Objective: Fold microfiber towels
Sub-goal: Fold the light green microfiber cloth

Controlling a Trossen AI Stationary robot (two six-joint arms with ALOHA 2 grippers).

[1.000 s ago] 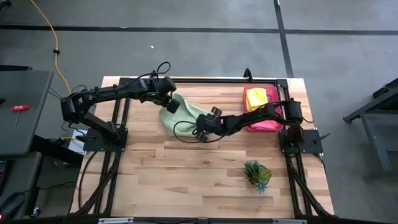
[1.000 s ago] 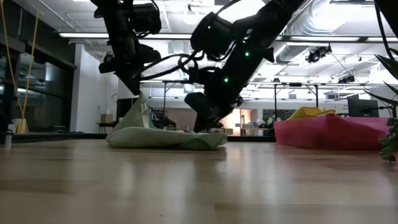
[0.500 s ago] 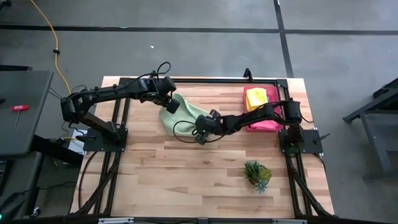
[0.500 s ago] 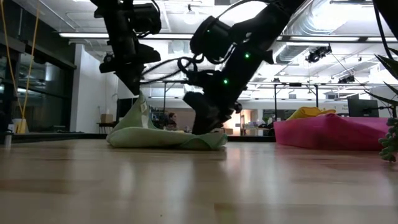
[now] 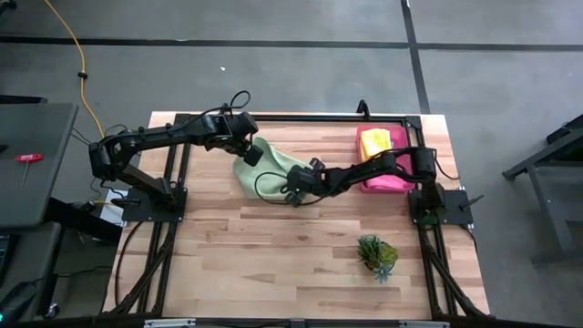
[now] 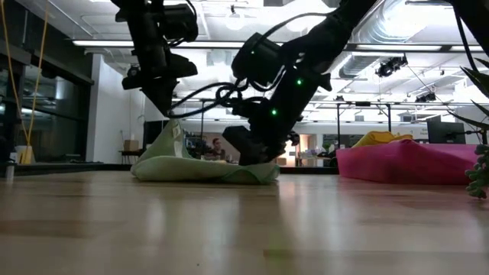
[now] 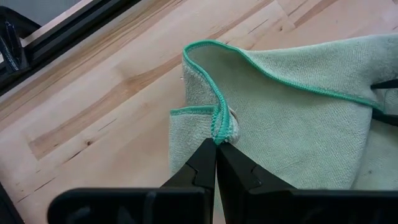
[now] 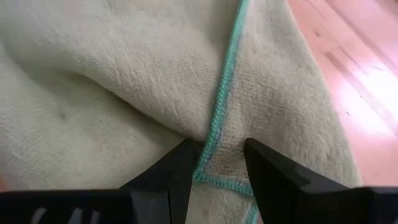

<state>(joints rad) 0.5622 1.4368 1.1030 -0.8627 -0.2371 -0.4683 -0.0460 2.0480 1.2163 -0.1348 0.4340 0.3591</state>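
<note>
A towel (image 5: 267, 168) lies on the table (image 5: 273, 264) toward its back edge, between the two arms. The left gripper (image 5: 252, 155) sits at the towel's left corner, the right gripper (image 5: 293, 193) at its front right edge. To the right, near the back corner, a tray (image 5: 386, 179) holds more towels (image 5: 373, 142), apparently stacked. A plant (image 5: 377, 255) stands near the front right, well apart from the tray.

three towels (image 5: 273, 169), one tray (image 5: 390, 181), one plant (image 5: 376, 253)
</note>
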